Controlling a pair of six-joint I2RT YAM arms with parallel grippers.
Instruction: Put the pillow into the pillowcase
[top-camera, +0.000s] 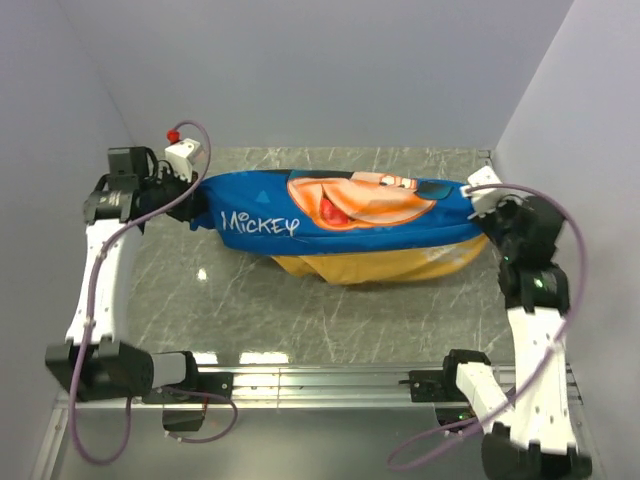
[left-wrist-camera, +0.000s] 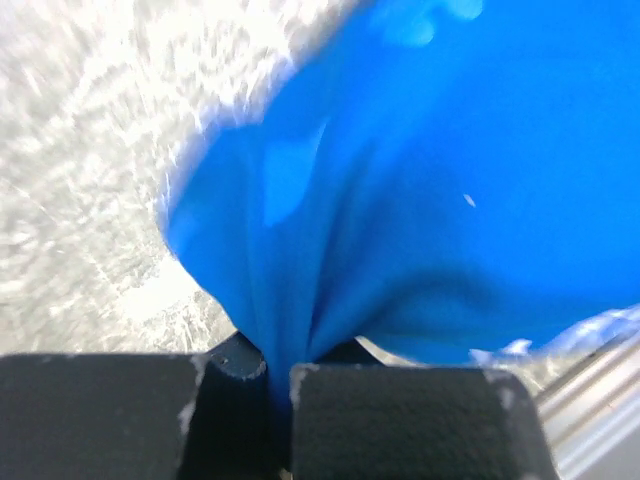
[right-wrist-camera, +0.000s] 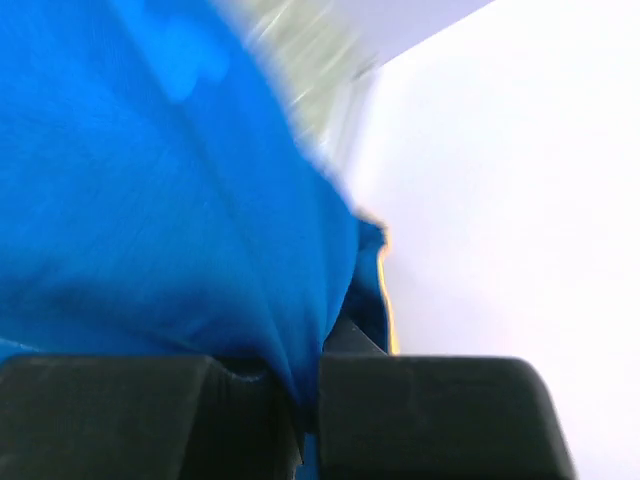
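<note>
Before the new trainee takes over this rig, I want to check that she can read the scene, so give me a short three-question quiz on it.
1. True or false: the left gripper is shut on blue fabric of the pillowcase.
2. The right gripper is: A) open and empty; B) shut on the pillowcase's other end; C) folded back at its base.
3. Fill in: the white lettering on the pillowcase reads ____.
Key: 1 true; 2 B; 3 Mickey.
</note>
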